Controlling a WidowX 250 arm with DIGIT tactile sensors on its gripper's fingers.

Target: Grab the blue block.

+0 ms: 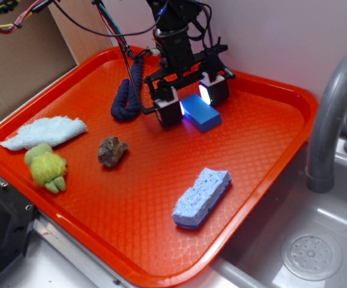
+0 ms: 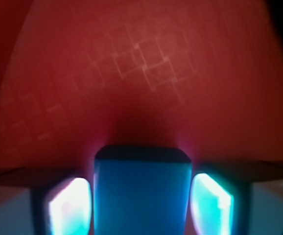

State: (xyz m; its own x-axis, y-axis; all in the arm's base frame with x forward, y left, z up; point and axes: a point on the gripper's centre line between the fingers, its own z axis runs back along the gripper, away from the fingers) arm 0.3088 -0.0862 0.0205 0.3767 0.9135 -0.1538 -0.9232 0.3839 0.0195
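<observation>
The blue block [image 1: 204,115] lies flat on the orange tray [image 1: 257,144] near its far side. My gripper [image 1: 191,103] is lowered over it, with one glowing finger on each side of the block. In the wrist view the block [image 2: 141,171] fills the space between the two lit pads [image 2: 68,208], and a thin dark gap shows on each side. The jaws are open around the block, close to its sides. The block rests on the tray.
A dark navy rope [image 1: 127,96] lies just left of the gripper. A brown rock [image 1: 111,150], a white cloth [image 1: 44,132] and a green plush toy [image 1: 45,168] lie at left. A pale blue sponge [image 1: 202,190] lies at front right. A sink and faucet [image 1: 335,120] stand at right.
</observation>
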